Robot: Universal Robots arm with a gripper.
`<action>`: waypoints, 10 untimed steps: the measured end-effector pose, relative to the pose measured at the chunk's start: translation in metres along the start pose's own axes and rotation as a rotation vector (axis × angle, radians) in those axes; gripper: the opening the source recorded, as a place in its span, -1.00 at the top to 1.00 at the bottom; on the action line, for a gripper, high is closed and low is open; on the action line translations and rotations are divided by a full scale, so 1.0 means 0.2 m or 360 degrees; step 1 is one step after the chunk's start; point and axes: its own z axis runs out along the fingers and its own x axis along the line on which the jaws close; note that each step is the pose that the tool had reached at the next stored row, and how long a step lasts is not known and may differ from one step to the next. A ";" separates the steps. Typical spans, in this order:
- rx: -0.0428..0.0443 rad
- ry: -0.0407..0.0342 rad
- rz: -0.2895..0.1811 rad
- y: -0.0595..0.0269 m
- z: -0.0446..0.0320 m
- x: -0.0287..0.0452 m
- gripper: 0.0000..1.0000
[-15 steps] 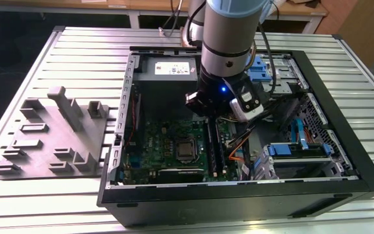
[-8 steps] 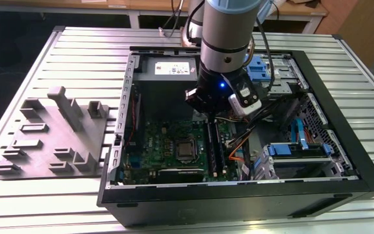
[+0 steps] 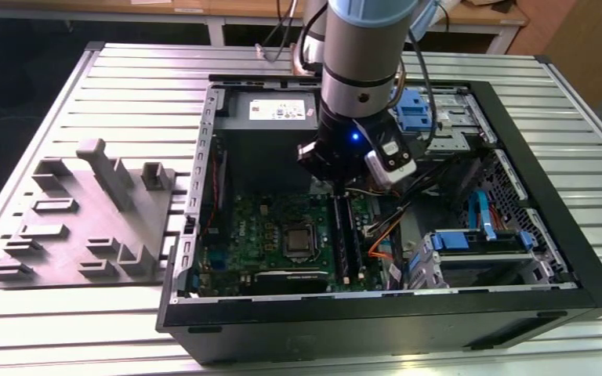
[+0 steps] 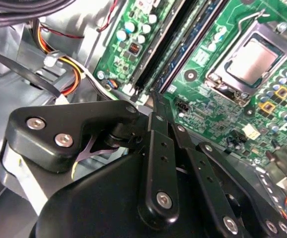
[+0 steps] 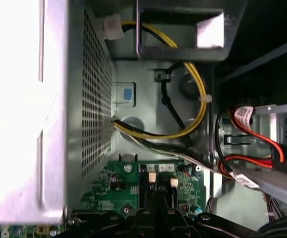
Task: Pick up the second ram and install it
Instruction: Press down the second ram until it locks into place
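Fingers [image 4: 156,106] together above motherboard [image 4: 218,94]

A slatted metal table [image 3: 92,66] stands before wooden furniture [image 3: 175,9].

One computer case [image 3: 191,235]; one motherboard [image 3: 270,235] — one grey fixture block [image 3: 81,219]

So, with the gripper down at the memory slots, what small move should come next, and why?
Probably a short, straight press down. In the exterior view the gripper sits at the power supply end of the second ram, which lies along its slot on the motherboard; the jaws look closed together. Whether it is fully seated cannot be told.
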 end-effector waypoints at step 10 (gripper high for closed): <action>0.0001 0.0000 0.0000 0.009 0.038 0.002 0.80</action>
